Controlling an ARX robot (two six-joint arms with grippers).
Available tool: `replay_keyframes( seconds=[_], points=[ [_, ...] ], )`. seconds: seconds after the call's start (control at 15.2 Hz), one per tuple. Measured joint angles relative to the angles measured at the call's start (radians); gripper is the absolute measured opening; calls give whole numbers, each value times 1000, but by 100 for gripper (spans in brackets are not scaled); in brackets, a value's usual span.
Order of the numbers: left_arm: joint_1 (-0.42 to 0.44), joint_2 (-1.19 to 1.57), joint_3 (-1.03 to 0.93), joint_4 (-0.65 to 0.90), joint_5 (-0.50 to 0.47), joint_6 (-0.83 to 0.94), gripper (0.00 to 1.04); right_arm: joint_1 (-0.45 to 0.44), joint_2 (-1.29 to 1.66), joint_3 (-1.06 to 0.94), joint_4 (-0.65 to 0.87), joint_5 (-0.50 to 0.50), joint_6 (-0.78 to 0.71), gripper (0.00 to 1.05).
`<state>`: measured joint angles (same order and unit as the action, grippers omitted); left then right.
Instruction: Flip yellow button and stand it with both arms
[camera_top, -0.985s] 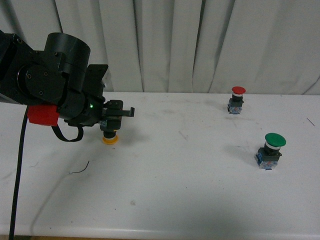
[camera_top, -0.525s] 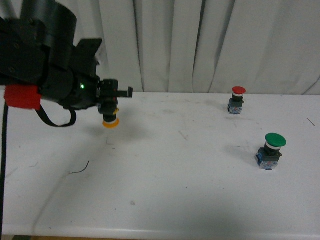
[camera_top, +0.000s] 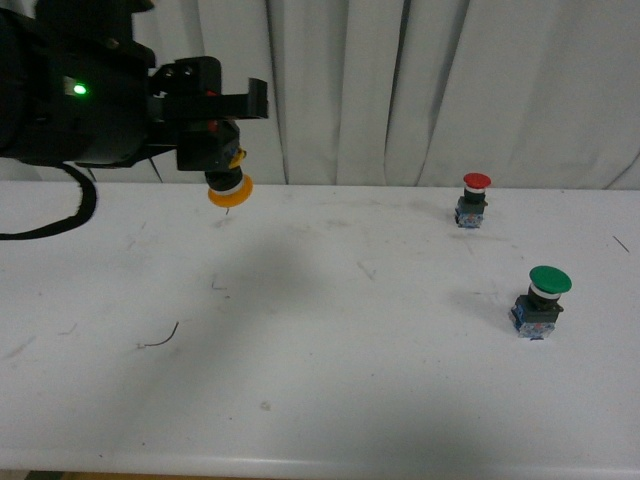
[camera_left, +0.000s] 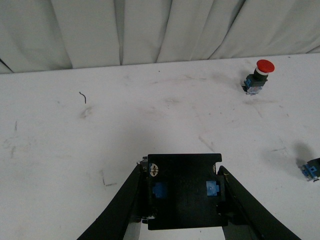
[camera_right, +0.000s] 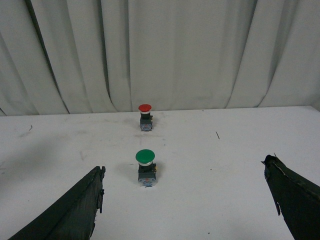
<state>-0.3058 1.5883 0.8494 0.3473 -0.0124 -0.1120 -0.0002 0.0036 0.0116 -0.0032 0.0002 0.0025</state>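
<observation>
My left gripper (camera_top: 218, 140) is shut on the yellow button (camera_top: 229, 189) and holds it high above the white table (camera_top: 320, 370) at the far left, cap pointing down. In the left wrist view the button's blue-black contact block (camera_left: 184, 191) sits clamped between the two black fingers (camera_left: 122, 210); the yellow cap is hidden under it. My right gripper (camera_right: 187, 200) is open and empty; its two black fingers (camera_right: 75, 210) frame the table in the right wrist view. The right arm does not show in the front view.
A red-capped button (camera_top: 474, 199) stands upright at the far right of the table; it also shows in the right wrist view (camera_right: 145, 116). A larger green-capped button (camera_top: 541, 301) stands nearer at the right, also seen from the right wrist (camera_right: 145, 167). A white curtain (camera_top: 420, 90) hangs behind.
My left gripper has lifted the yellow button off the table and raised it well above the surface, cap still down. The red and green buttons have not moved.
</observation>
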Motion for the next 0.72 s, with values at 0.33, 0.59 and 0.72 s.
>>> replay_keyframes(
  seconds=[0.33, 0.59, 0.72],
  points=[
    [-8, -96, -90, 27, -18, -21, 36, 0, 0, 0, 0, 0, 0, 98],
    [-6, -119, -129, 39, -24, -31, 36, 0, 0, 0, 0, 0, 0, 98],
    [8, -141, -188, 92, 41, -87, 36, 0, 0, 0, 0, 0, 0, 98]
  ],
)
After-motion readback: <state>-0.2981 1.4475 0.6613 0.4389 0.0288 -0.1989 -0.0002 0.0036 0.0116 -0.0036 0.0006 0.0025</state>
